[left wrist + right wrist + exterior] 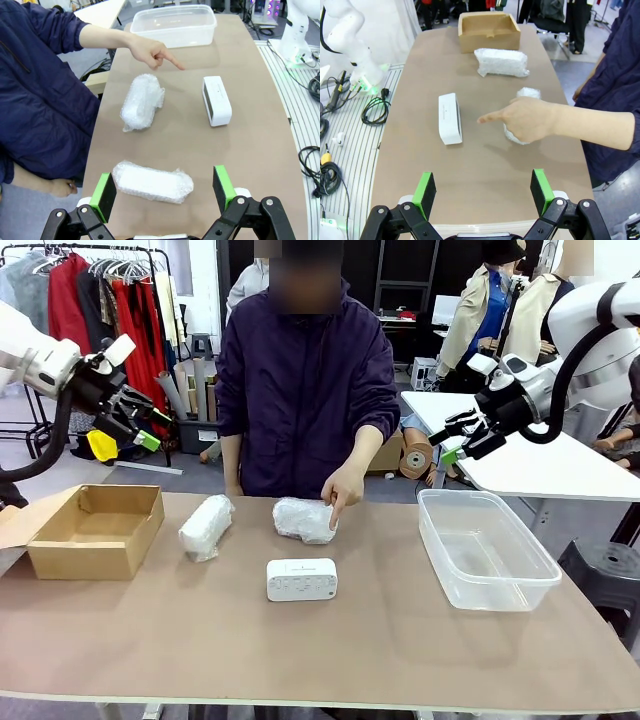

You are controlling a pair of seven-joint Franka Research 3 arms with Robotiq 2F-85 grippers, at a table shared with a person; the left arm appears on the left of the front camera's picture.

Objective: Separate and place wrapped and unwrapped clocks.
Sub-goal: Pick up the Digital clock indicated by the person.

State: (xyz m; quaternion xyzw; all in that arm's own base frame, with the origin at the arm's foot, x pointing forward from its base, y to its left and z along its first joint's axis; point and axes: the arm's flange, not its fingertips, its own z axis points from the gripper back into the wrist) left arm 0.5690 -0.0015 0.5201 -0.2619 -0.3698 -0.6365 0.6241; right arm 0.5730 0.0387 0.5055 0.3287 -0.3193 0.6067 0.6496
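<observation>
Clocks sit unsorted mid-table: bare clock [301, 579] in front, left bundle [206, 527] and right bundle [304, 519] behind, the person's hand [343, 490] over the latter, forefinger out. Left gripper [150, 428] and right gripper [447, 440] hover wide open and empty; next probably comes a descent onto one item.

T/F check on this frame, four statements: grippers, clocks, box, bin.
1. The left gripper and right gripper are open, holding nothing. True.
2. The bare clock lies in the clear bin. False: it lies on the table, outside the bin.
3. The person's hand is by the right-hand bundle, index finger extended. True.
4. A bundle sits in the cardboard box. False: the left-hand bundle lies on the table beside the box.
</observation>
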